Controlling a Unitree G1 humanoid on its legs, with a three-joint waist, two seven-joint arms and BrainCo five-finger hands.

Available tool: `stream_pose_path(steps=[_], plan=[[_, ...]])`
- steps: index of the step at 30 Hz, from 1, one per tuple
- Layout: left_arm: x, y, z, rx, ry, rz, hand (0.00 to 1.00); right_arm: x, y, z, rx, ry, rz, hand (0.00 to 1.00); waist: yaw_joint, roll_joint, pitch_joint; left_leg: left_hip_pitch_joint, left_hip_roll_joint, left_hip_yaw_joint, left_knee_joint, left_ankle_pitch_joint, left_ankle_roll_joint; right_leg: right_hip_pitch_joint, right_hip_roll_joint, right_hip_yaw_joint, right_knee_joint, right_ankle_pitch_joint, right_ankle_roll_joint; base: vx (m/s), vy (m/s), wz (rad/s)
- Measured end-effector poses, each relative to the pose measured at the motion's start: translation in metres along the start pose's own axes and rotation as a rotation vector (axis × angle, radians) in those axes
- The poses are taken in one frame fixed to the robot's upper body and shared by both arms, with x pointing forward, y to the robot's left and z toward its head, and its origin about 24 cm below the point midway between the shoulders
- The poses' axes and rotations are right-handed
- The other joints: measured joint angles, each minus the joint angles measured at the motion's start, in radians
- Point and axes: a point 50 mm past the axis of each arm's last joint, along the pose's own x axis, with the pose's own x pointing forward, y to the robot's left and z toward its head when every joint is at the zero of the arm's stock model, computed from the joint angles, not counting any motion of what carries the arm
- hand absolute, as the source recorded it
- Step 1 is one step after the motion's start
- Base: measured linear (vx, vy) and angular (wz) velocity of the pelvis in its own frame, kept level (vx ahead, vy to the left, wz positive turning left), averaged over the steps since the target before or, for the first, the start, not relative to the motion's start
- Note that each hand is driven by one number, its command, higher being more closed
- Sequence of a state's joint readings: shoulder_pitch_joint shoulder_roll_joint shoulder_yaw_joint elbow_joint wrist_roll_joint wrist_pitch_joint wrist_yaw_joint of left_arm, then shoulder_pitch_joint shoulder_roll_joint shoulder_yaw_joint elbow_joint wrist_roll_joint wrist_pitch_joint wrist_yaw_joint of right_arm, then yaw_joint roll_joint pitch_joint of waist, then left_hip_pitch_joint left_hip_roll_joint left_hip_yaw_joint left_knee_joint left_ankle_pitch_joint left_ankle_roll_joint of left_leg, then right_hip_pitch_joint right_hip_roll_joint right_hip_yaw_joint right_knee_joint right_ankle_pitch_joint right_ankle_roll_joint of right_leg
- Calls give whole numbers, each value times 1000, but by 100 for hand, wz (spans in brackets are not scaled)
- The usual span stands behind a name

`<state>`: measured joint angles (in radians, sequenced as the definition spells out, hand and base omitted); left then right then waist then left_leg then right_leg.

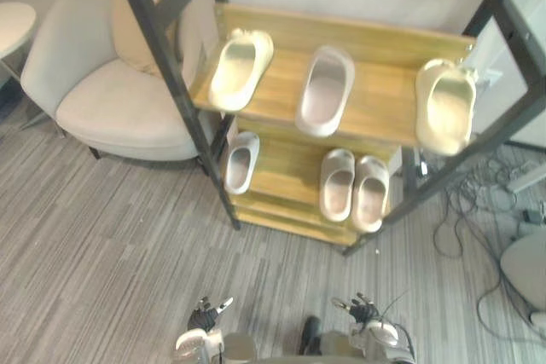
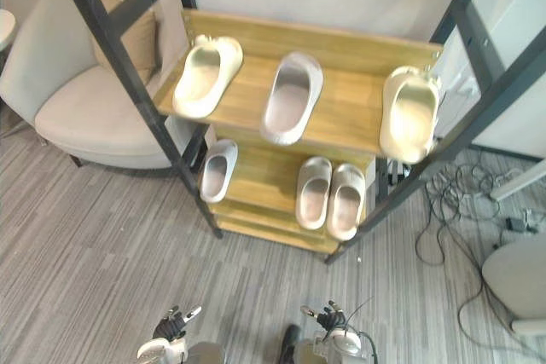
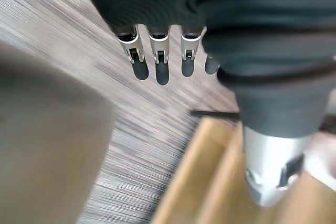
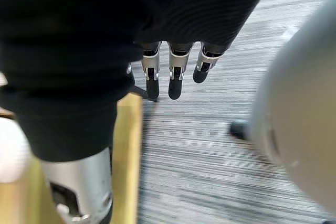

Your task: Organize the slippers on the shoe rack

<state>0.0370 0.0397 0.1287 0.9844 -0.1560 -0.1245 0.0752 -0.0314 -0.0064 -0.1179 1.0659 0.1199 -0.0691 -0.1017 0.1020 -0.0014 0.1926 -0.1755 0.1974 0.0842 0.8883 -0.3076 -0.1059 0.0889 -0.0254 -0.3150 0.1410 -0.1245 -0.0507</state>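
Note:
The shoe rack (image 1: 281, 36) has wooden shelves in a dark metal frame. On its top shelf a cream slipper (image 1: 240, 68) lies at the left and a grey slipper (image 1: 325, 89) in the middle. Another cream slipper (image 1: 446, 105) hangs over the right end. The lower shelf holds a grey slipper (image 1: 241, 162) at the left and a pair of grey slippers (image 1: 337, 183) (image 1: 370, 193) side by side. My left hand (image 1: 203, 320) and right hand (image 1: 363, 311) hang low over the floor, well short of the rack. Both are open and empty, with straight fingers (image 3: 156, 51) (image 4: 176, 72).
A cream armchair (image 1: 111, 100) stands just left of the rack, with a round white table (image 1: 13, 23) beyond it. Loose cables (image 1: 478, 210) lie on the floor to the right, near a white round base (image 1: 525, 266). Grey striped carpet (image 1: 128, 253) runs in front of the rack.

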Motion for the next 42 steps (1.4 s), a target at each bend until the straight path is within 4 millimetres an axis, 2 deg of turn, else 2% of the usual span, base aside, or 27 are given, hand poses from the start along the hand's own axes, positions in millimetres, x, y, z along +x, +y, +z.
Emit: stream_pose_path(steps=[1,2,4,6,7,9,12,18,22,25,26,27,32,37,40,42], plan=[[1,-1,3,16,-8,-7,0,0,0,1,1,-4,-2,0,3,-2,1,-26,-1,11,-81,-8,4,14,-8,0,-16,0,1,250,100,-16],[2,-1,5,39,-12,-15,0,0,0,1,0,-4,-2,0,4,0,0,-41,-9,12,-233,4,0,24,-15,-2,-24,-3,20,237,140,-17],[2,-6,3,72,0,-39,0,0,-6,-1,-5,3,-15,0,4,24,-3,-30,-29,-21,-479,134,-4,40,-11,4,-28,-25,75,221,190,-2],[4,3,8,120,-11,-28,0,-1,2,-7,2,23,3,0,0,-35,-8,7,-88,-17,-546,156,14,40,-62,11,-42,-24,89,216,164,19],[5,4,8,137,-8,-29,0,-2,1,-9,2,30,0,0,-1,-46,-15,9,-102,-15,-552,157,15,41,-76,13,-42,-22,91,147,108,15],[5,7,6,142,3,-24,0,-1,2,-7,-1,23,4,0,0,-50,-17,43,-120,-9,-575,162,23,62,-95,17,-41,-8,109,149,104,4],[4,9,2,168,23,-32,0,-1,4,-5,-3,15,14,0,-3,-51,-20,115,-129,6,-653,176,38,86,-102,43,-42,4,116,65,28,-15],[3,14,-3,194,45,-28,0,-1,6,-5,-59,12,29,0,-41,-54,-24,172,-127,45,-804,261,32,41,-96,113,-42,16,123,-40,-28,-25],[2,14,-7,199,57,-28,0,-4,3,-4,-126,-23,28,0,-48,-53,-24,223,-123,73,-870,298,30,37,-94,156,-42,20,120,-95,-8,-37],[2,15,-9,198,64,-17,0,-8,2,4,-146,-100,23,0,-55,-54,-25,265,-134,103,-954,347,32,23,-96,183,-44,15,124,-140,20,-31],[1,16,-9,198,67,-15,0,-10,1,8,-160,-128,25,0,-56,-54,-25,276,-139,114,-979,362,33,14,-99,194,-43,8,128,-161,35,-31],[1,17,-11,196,71,-10,0,-14,1,14,-179,-177,28,0,-70,-50,-22,284,-141,117,-993,374,34,6,-98,202,-36,6,129,-196,43,-23],[-3,21,-16,190,70,13,0,-43,-3,42,-176,-398,28,0,-97,-51,-26,294,-141,125,-998,369,36,-4,-96,245,-28,4,132,-132,19,-20],[-5,21,-18,205,54,8,0,-86,-8,87,-174,-698,33,0,-105,-45,-40,283,-149,123,-998,369,36,-30,-96,277,-24,5,133,-47,12,-14],[-6,20,-19,238,53,-10,0,-104,-2,115,-160,-854,60,0,-106,-45,-54,285,-153,122,-998,369,36,-30,-97,285,-24,18,140,-3,2,-2],[-6,20,-20,255,51,-17,0,-119,4,140,-158,-990,80,0,-103,-43,-59,290,-153,122,-993,367,39,-28,-96,290,-24,26,142,23,-2,-6]])
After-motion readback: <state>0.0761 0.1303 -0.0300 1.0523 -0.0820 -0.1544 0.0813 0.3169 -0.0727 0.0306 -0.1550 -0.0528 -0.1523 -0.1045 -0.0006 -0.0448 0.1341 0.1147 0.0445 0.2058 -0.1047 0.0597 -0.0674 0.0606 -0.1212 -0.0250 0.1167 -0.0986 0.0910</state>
